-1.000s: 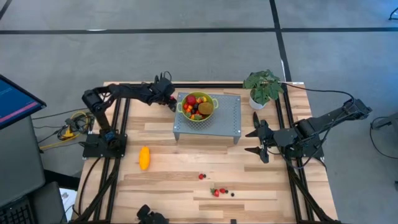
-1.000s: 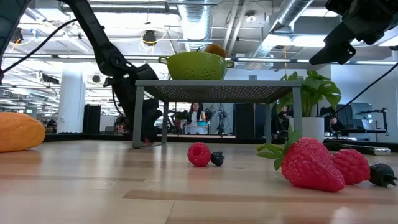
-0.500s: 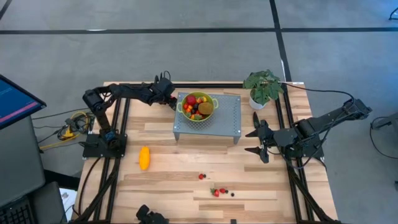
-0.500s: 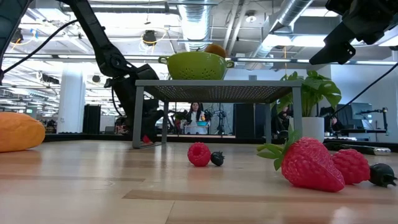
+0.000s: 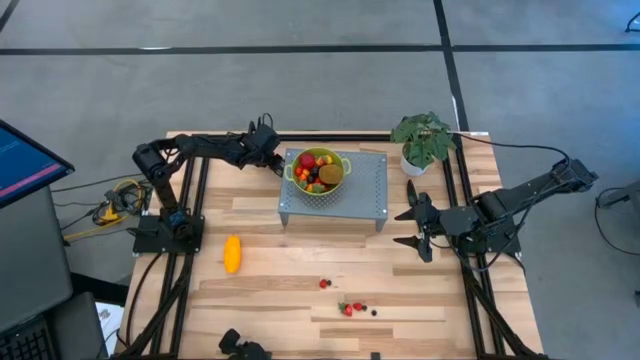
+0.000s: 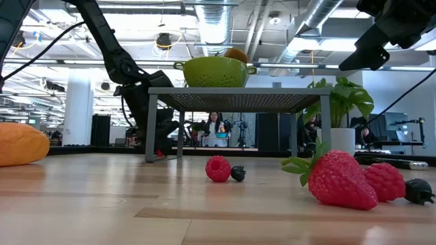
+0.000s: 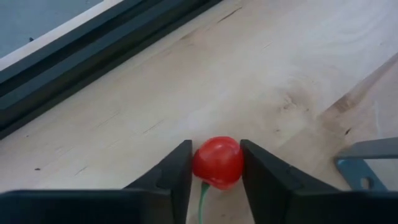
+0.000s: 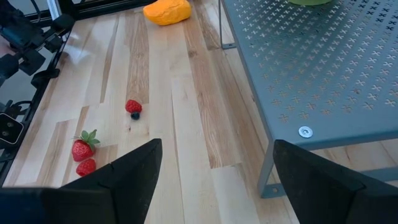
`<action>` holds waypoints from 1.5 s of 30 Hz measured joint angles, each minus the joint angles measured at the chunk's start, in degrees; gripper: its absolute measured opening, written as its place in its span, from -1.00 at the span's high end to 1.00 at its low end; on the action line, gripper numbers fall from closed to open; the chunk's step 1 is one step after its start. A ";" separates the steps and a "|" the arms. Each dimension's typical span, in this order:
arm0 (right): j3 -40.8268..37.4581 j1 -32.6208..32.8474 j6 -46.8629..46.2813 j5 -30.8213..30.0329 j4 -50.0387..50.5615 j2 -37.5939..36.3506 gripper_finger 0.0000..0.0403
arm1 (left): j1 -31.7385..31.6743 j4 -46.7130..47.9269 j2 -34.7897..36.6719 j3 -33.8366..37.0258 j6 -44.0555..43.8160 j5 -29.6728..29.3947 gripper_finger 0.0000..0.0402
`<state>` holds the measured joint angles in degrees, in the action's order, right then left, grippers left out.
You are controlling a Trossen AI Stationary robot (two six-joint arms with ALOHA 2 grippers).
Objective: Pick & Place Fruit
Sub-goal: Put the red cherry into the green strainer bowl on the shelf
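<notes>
The left gripper (image 7: 214,186) sits low over the wooden table (image 5: 300,290) near its far left corner, just beside the grey perforated stand (image 5: 365,185). Its two dark fingers (image 7: 171,180) press on either side of a small red cherry-like fruit (image 7: 217,162), clenched on it, with a thin green stem showing between them beneath the fruit. The fruit rests on the wood, and a corner foot of the stand lies just off to one side of this pincer.

Nearer the table's front from that gripper, well apart from it, the long orange-yellow fruit (image 5: 232,253) lies on the boards by the left arm's base. To the right of the left gripper, on top of the stand, a green colander (image 5: 318,170) holds a red round fruit (image 5: 309,160), a brown kiwi-like oval (image 5: 330,174) and other small pieces.

Between the two arms, toward the front edge, a raspberry (image 6: 218,168) lies touching a dark berry (image 6: 237,173); farther right lie a strawberry and a raspberry with another dark berry beside them.

The right gripper (image 5: 413,228) hangs above the table just beyond the stand's right end, its fingers spread wide and holding nothing. Behind it, near the far right corner, stands a leafy potted plant (image 5: 422,140).
</notes>
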<state>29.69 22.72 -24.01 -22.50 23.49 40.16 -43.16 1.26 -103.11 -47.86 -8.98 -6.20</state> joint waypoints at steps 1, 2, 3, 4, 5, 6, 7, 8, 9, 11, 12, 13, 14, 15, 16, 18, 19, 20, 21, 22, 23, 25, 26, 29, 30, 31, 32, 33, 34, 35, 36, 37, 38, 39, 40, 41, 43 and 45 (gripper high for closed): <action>-0.01 0.00 0.02 0.00 -0.02 0.00 -0.50 | 0.00 0.00 0.00 0.00 -0.01 0.00 0.44; -0.01 0.00 0.02 -0.01 -0.02 0.00 -0.50 | 0.00 0.00 0.00 0.00 0.01 0.00 0.45; -0.01 0.00 0.00 0.00 0.00 0.00 -0.50 | 0.00 0.00 0.00 0.00 0.01 0.00 0.45; -0.02 0.00 0.02 0.00 0.00 0.02 -0.50 | 0.00 -0.02 0.00 0.01 0.02 0.02 0.45; -0.01 0.00 0.01 0.00 -0.02 0.01 -0.50 | 0.00 -0.04 0.00 0.03 0.04 0.02 0.45; 0.00 0.00 0.00 0.00 0.00 0.00 -0.50 | 0.00 -0.06 0.00 0.03 0.06 0.02 0.43; 0.00 0.00 0.00 0.00 -0.02 0.00 -0.50 | 0.00 -0.07 -0.02 0.03 0.08 0.02 0.42; -0.02 0.00 0.02 -0.02 0.00 0.00 -0.50 | 0.00 -0.07 -0.02 0.03 0.08 0.03 0.40; -0.01 0.00 0.01 -0.01 0.00 0.01 -0.50 | 0.01 -0.07 -0.02 0.03 0.09 0.04 0.40; -0.02 0.00 0.00 0.00 -0.02 0.00 -0.50 | 0.02 -0.08 -0.02 0.03 0.10 0.05 0.40; 0.00 0.00 0.01 0.00 -0.02 0.00 -0.50 | 0.02 -0.09 -0.02 0.03 0.12 0.07 0.42; -0.01 0.00 0.00 0.00 -0.02 0.01 -0.50 | 0.02 -0.08 -0.02 0.05 0.12 0.07 0.43; -0.02 0.00 0.02 0.00 0.00 0.00 -0.50 | 0.02 -0.07 -0.02 0.05 0.12 0.09 0.45; -0.02 0.00 0.02 0.00 -0.02 0.00 -0.50 | 0.02 -0.07 -0.02 0.05 0.11 0.10 0.46; -0.02 0.00 0.00 0.00 0.00 0.00 -0.50 | 0.02 -0.07 -0.02 0.05 0.12 0.11 0.46; 0.00 0.00 0.01 0.00 -0.02 0.00 -0.50 | 0.02 -0.07 -0.04 0.07 0.11 0.13 0.46; -0.01 0.00 0.00 0.00 -0.01 0.00 -0.50 | 0.02 -0.08 -0.04 0.07 0.11 0.13 0.45; -0.02 0.00 0.00 0.00 -0.02 0.00 -0.50 | 0.02 -0.09 -0.04 0.05 0.12 0.13 0.43; -0.02 0.00 0.02 0.00 -0.01 0.01 -0.50 | 0.04 -0.11 -0.04 0.07 0.12 0.13 0.42; -0.02 0.00 0.02 0.00 0.00 0.00 -0.50 | 0.04 -0.11 -0.02 0.07 0.12 0.15 0.42; 0.00 0.00 0.00 0.00 -0.02 0.02 -0.50 | 0.03 -0.07 0.21 0.07 0.14 0.17 0.42; -0.02 0.00 0.00 0.00 0.00 0.00 -0.50 | -0.10 0.15 0.91 0.17 0.42 0.47 0.43; -0.02 0.00 0.01 0.00 -0.01 0.00 -0.50 | -0.11 0.78 1.59 0.26 0.67 0.66 0.45; -0.02 0.01 0.02 0.00 -0.02 0.00 -0.50 | -0.11 1.81 5.14 0.43 1.02 0.69 0.46; -0.02 0.02 0.02 0.00 -0.02 0.00 -0.50 | -0.09 2.33 6.77 0.36 1.35 0.53 0.46; -0.02 0.00 0.00 0.00 -0.02 0.02 -0.50 | -0.09 2.99 8.15 0.35 1.30 0.49 0.45; 0.00 0.00 0.02 0.00 0.00 0.00 -0.50 | -0.11 4.09 9.71 0.35 1.08 1.09 0.44; -0.02 0.02 0.00 0.00 -0.02 0.00 -0.50 | -0.09 5.22 11.47 0.35 1.02 1.27 0.43; 0.00 0.01 0.01 -0.02 -0.02 0.00 -0.50 | 0.10 5.44 13.24 0.31 1.00 1.55 0.42; -0.01 0.01 0.01 0.00 -0.02 0.01 -0.50 | 0.17 6.07 15.17 0.22 1.01 2.24 0.42; -0.02 0.02 0.00 0.00 -0.01 0.01 -0.50 | 0.19 7.12 17.00 0.22 1.02 2.79 0.42; -0.01 0.00 0.00 0.00 -0.02 0.00 -0.50 | 0.51 7.59 18.64 0.22 1.01 3.28 0.43; 0.00 0.00 0.00 0.00 -0.02 0.00 -0.50 | 0.55 8.27 20.21 0.22 1.01 3.55 0.44; -0.02 0.02 0.00 0.00 -0.04 0.02 -0.50 | 0.57 9.35 21.91 0.22 1.16 3.64 0.45; -0.02 0.00 0.01 0.00 -0.04 0.00 -0.50 | 0.56 10.23 23.56 0.22 1.34 3.65 0.45; -0.02 0.02 0.00 0.00 -0.03 0.02 -0.50 | 0.47 11.06 25.28 0.22 1.51 3.63 0.45; -0.02 0.02 0.01 0.00 -0.03 0.00 -0.50 | 0.37 12.92 28.30 0.20 1.50 3.52 0.45; -0.01 0.01 0.01 0.00 -0.02 0.01 -0.50 | 0.36 14.35 31.15 0.20 1.30 3.43 0.42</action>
<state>29.68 22.73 -24.00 -22.50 23.46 40.17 -42.80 15.61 -71.96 -47.66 -7.68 -2.76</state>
